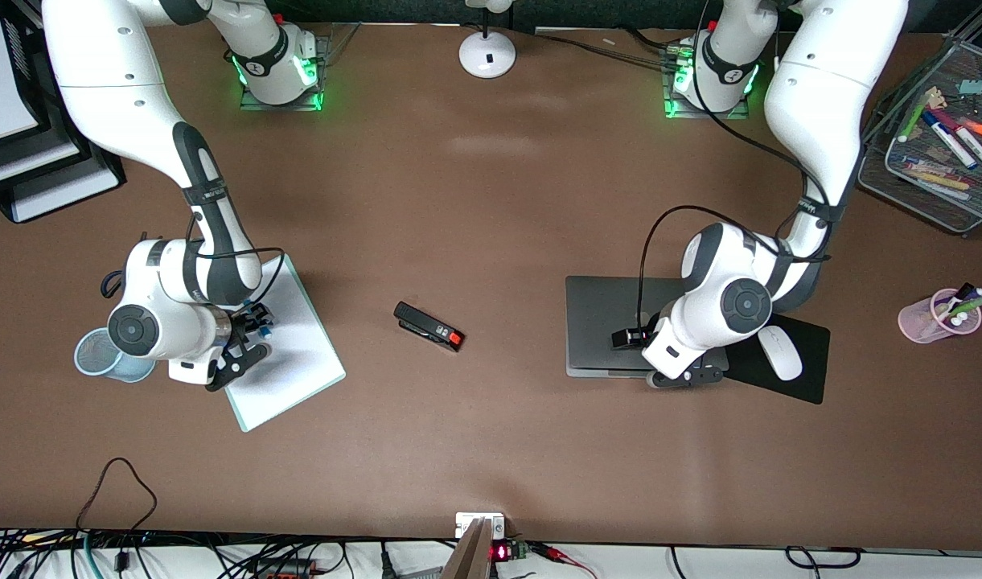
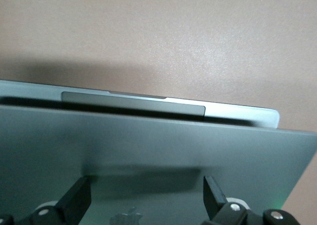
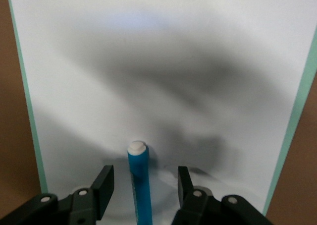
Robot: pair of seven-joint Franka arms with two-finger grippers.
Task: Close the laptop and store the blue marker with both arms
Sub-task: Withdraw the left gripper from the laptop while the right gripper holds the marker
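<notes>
Silver-grey laptop (image 1: 611, 322), light-blue marker (image 3: 139, 185), teal-edged white board (image 1: 297, 338)

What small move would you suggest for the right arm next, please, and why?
Probably close the right gripper on the blue marker. Its jaws stand open on either side of the marker, which lies on the white board, with gaps both sides, so nothing is gripped yet.

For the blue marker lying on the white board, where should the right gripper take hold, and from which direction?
Grip the blue marker across its slim barrel, just below the white end, coming straight down from above. It lies flat on the white board, so only its two long sides are free. The right gripper already straddles it, fingers open on either side, not yet touching.
</notes>
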